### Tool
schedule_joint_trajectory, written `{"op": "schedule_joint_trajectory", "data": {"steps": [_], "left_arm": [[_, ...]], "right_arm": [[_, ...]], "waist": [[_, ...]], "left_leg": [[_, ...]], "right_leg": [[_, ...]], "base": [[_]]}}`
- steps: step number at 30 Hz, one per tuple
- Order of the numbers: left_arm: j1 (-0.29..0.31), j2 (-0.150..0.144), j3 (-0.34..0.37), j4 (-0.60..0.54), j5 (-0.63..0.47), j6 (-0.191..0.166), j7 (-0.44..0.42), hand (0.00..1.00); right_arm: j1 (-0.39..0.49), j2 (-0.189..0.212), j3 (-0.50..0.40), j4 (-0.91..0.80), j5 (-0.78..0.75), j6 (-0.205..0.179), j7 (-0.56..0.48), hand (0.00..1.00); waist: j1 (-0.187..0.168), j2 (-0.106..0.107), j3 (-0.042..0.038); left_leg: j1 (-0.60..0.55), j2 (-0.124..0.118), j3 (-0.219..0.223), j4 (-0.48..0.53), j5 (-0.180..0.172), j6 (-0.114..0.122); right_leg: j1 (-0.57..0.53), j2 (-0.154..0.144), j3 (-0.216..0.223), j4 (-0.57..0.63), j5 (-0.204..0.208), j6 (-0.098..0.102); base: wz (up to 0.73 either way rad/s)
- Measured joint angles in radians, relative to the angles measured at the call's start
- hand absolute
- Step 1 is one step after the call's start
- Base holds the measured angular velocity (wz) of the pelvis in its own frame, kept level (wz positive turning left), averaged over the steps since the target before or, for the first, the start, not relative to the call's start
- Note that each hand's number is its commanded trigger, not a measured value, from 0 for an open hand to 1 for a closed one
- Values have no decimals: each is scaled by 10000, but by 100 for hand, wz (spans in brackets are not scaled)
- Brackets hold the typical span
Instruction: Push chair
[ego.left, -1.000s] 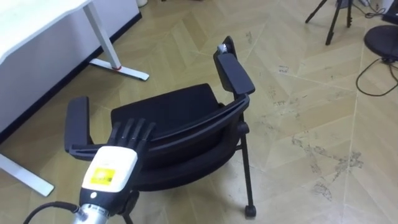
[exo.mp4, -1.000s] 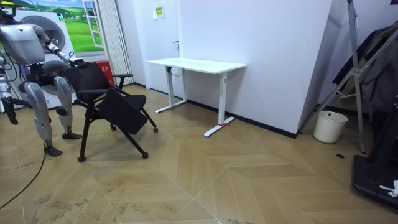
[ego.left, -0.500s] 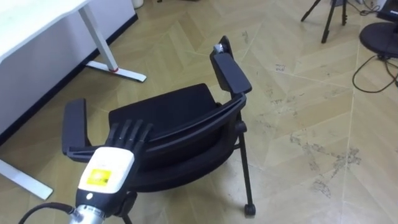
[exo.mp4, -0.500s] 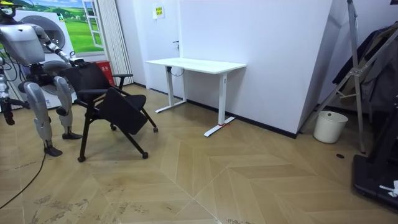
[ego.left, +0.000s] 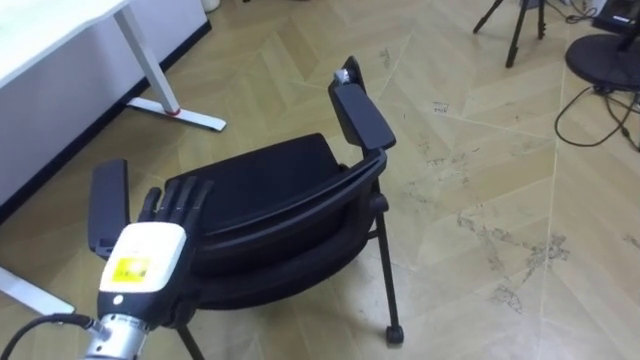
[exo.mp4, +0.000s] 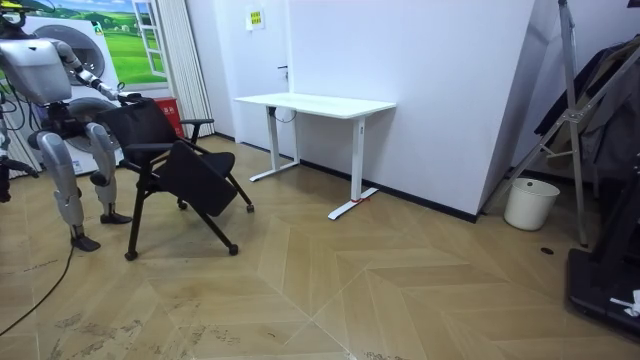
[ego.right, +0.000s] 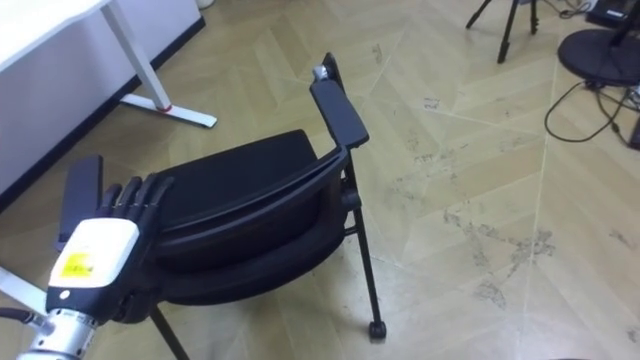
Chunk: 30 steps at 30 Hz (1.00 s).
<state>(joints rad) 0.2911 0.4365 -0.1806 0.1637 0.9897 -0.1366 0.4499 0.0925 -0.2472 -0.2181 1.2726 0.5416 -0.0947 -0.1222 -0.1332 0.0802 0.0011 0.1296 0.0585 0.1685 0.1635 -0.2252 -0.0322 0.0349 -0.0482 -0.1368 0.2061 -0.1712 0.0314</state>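
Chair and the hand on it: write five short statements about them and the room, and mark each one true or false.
1. The left hand lies with straight fingers on the top of the chair's backrest. True.
2. The chair lies tipped on its side. False: it stands on its legs.
3. In the room view the white desk stands to the right of the chair. True.
4. The chair has no armrests. False: it has an armrest on each side.
5. The bin stands under the desk. False: the white bin stands by the wall, well off to the room view's right of the desk.
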Motion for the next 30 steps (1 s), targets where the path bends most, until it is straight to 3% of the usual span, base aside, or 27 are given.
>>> {"op": "schedule_joint_trajectory", "data": {"steps": [7, 16, 17, 18, 19, 26, 30], "left_arm": [[-276, -339, 6, 125, -184, -15, -17, 0], [-333, -353, 3, 133, -186, -5, -271, 0], [-339, -353, 3, 133, -186, -5, -272, 38], [-343, -353, 3, 138, -187, 10, -280, 51], [-353, -358, 2, 152, -184, 25, -298, 97], [-548, -415, 2, 281, -157, 179, -615, 100], [-739, -606, 4, 531, -157, 299, -705, 100]], "right_arm": [[-11, 45, 11, 16, 17, -8, -4, 0], [-19, 94, 324, 116, 7, -1, 61, 0], [-13, 95, 361, 124, 7, 0, 68, 0], [-10, 99, 390, 133, 22, 1, 85, 0], [-10, 101, 389, 133, 24, 1, 123, 0], [-15, 103, 384, 131, 0, 1, 410, 0], [-8, 103, 379, 131, -7, 6, 496, 0]], "waist": [[-1, -20, 12], [-18, -124, 56], [-18, -129, 55], [-24, -135, 54], [-35, -136, 53], [-29, -119, 44], [-24, -68, 12]], "left_leg": [[2, 4, 2, 0, 0, 0], [4, 2, 1, 0, 0, 0], [4, 2, 1, 0, 0, 0], [10, 1, 1, 0, 0, 0], [13, 1, 2, 0, 0, 0], [10, -8, 3, 2, 0, 0], [38, -8, 5, 5, 0, 0]], "right_leg": [[-2, 7, 1, -5, 0, -1], [3, 10, 5, -9, 2, -3], [4, 10, 5, -9, 2, -3], [6, 9, 9, -7, 2, -4], [5, 8, 18, 4, 2, -4], [0, 9, 120, 31, 1, -3], [-8, 11, 142, 68, 1, -3]], "base": [[0], [0], [0], [0], [0], [0], [0]]}}
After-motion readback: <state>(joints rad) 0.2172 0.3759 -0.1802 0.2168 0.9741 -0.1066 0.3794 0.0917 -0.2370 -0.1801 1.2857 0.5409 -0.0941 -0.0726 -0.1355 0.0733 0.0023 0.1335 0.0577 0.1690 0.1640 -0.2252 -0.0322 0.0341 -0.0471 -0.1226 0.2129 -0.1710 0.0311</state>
